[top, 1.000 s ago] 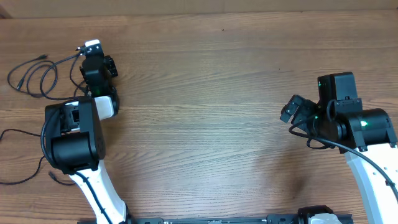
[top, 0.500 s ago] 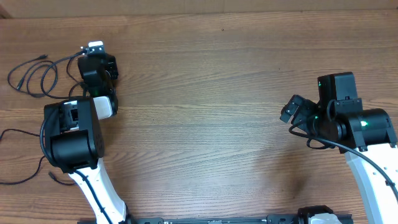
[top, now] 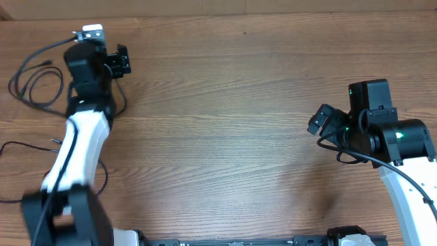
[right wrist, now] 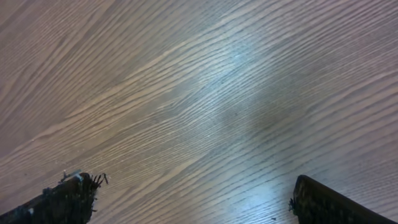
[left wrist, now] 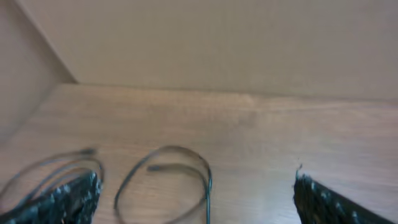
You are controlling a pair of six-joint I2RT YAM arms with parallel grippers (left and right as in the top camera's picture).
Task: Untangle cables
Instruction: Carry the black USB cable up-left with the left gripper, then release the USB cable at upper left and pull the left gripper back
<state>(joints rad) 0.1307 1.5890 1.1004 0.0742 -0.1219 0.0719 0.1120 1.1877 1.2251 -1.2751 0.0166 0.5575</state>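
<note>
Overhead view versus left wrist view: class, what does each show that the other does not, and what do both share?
Only overhead: the right gripper with its arm, and a separate cable lower by the left edge of the table. Only left wrist: the wall corner beyond the table's far edge, and the open fingertips of the left gripper close up. Both: the looped cables lying on the wooden table.

the left gripper (left wrist: 194, 202) is holding its jaws wide apart, their dark ridged tips showing blurred in the two bottom corners. between them a thin black cable (left wrist: 176, 147) is lying in a loop on the wooden worktop (left wrist: 267, 127), a small plug (left wrist: 152, 167) sitting inside the loop. a second cable (left wrist: 84, 152) is curving just beside the left tip. a plain beige wall (left wrist: 217, 43) is rising behind.
</note>
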